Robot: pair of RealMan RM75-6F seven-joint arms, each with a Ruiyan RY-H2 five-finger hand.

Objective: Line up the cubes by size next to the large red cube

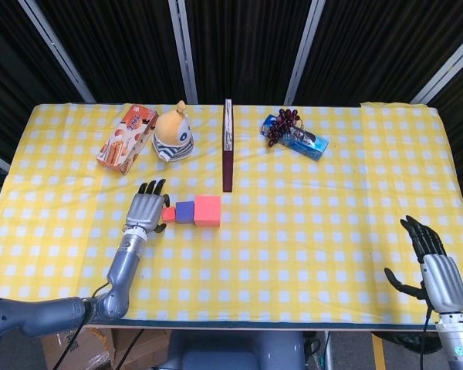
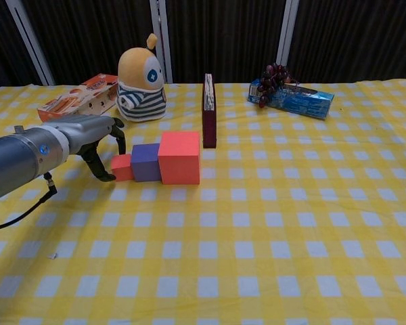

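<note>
The large red cube [image 1: 207, 210] [image 2: 179, 158] stands on the yellow checked table [image 1: 309, 231]. A mid-sized purple cube [image 1: 185, 212] [image 2: 146, 162] touches its left side. The small red cube [image 1: 168, 213] [image 2: 122, 167] sits against the purple one, so the three form a row. My left hand [image 1: 145, 210] [image 2: 95, 139] hovers just left of the small cube, its fingers bent down and apart, holding nothing. A fingertip [image 2: 107, 177] is very close to the cube. My right hand [image 1: 430, 258] is open at the table's near right edge, far from the cubes.
A snack box [image 1: 126, 137] [image 2: 78, 98] and a striped plush toy [image 1: 173, 132] [image 2: 141, 78] stand behind the left hand. An upright dark book [image 1: 228, 146] [image 2: 209, 101] rises just behind the large cube. A blue packet with grapes [image 1: 295, 137] [image 2: 291, 97] lies at the far right.
</note>
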